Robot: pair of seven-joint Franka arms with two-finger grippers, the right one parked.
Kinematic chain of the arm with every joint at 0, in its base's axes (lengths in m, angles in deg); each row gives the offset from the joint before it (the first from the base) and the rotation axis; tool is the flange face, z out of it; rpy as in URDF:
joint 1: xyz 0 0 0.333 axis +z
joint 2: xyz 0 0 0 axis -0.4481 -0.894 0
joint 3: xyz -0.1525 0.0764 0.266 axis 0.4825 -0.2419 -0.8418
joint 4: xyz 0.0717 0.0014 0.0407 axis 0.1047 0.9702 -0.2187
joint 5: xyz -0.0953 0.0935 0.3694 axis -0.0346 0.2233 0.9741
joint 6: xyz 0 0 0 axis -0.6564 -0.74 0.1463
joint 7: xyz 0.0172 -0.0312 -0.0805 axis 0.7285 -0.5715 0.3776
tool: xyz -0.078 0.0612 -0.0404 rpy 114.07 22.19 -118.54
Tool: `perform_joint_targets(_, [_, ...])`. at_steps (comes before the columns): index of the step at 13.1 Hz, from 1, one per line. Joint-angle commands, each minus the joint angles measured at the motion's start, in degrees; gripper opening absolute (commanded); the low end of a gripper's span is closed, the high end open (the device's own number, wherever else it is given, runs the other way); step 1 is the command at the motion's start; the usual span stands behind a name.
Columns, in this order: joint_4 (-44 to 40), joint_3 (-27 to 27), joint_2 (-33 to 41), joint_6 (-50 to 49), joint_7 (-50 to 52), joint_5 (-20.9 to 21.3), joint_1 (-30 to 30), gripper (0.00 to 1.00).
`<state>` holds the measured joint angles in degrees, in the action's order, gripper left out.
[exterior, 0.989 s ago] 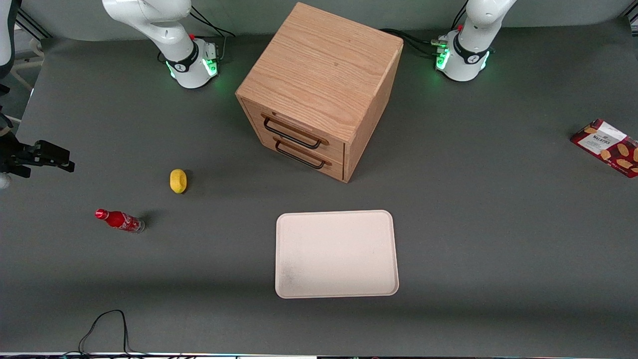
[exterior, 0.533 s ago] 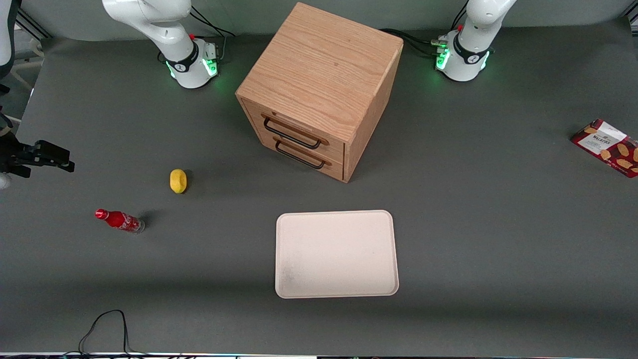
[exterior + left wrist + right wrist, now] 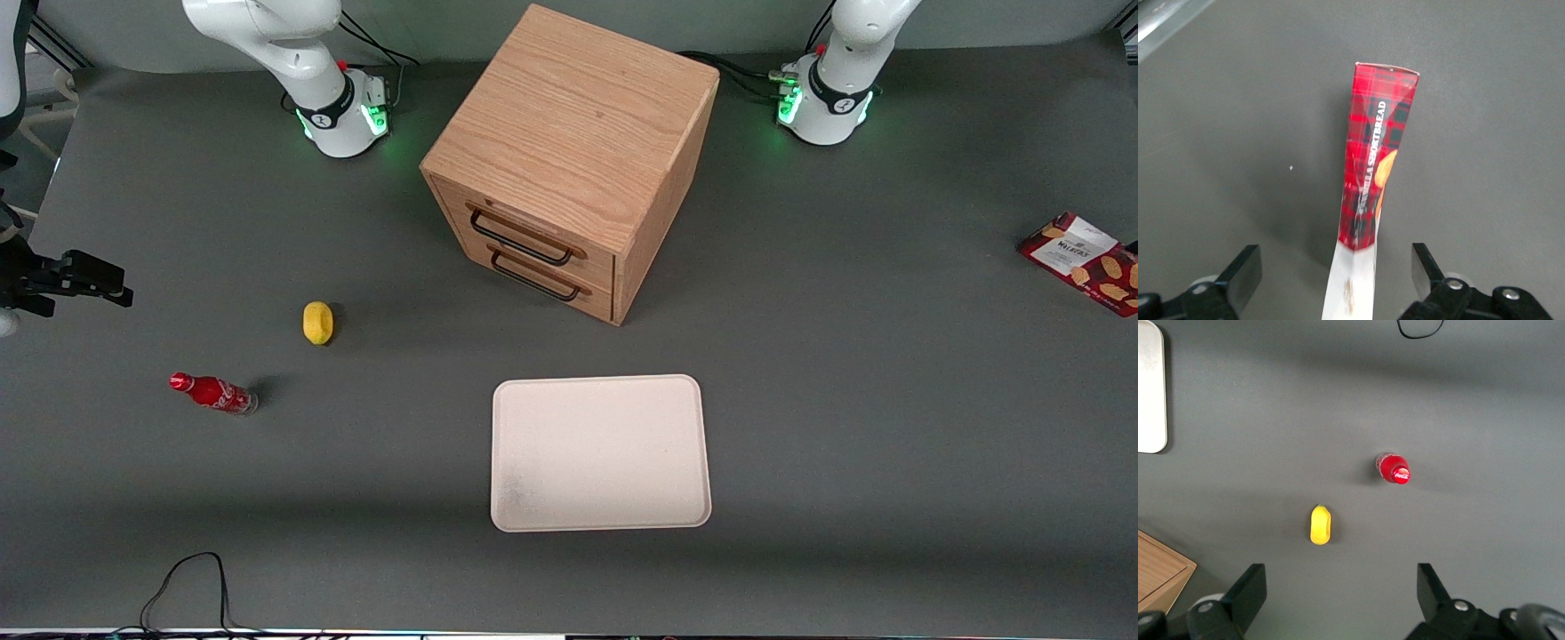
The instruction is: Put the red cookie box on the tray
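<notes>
red cookie box (image 3: 1082,262): dark-red tartan, white label | tray (image 3: 600,452): cream-white

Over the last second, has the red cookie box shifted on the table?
No. The red cookie box keeps its spot relative to the drawer cabinet; the hand hovers open above it.

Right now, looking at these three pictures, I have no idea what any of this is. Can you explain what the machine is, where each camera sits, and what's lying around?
These are two robot arms bolted to a grey table. The wide picture looks at them from the front. The other two come from cameras on the arms' wrists, looking down past the fingers.

The working arm's gripper hangs open over the red cookie box, which lies toward that arm's end of the table. Nothing is held yet.

The box should go on the cream tray, which sits in front of the wooden drawer cabinet. A yellow lemon-like object and a small red soda bottle lie toward the parked arm's end.
</notes>
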<state>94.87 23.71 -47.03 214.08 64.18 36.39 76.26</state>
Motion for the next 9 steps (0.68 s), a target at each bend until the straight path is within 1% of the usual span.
perform_joint_targets(1, [0.6,0.0,-1.5,2.8,0.8,-0.5,-0.2,1.0])
perform_joint_targets(5, [2.2,0.1,-2.4,4.6,0.8,-0.5,-0.5,1.0])
perform_joint_targets(9, [2.4,0.1,-4.8,7.3,0.7,-0.5,-0.3,1.0])
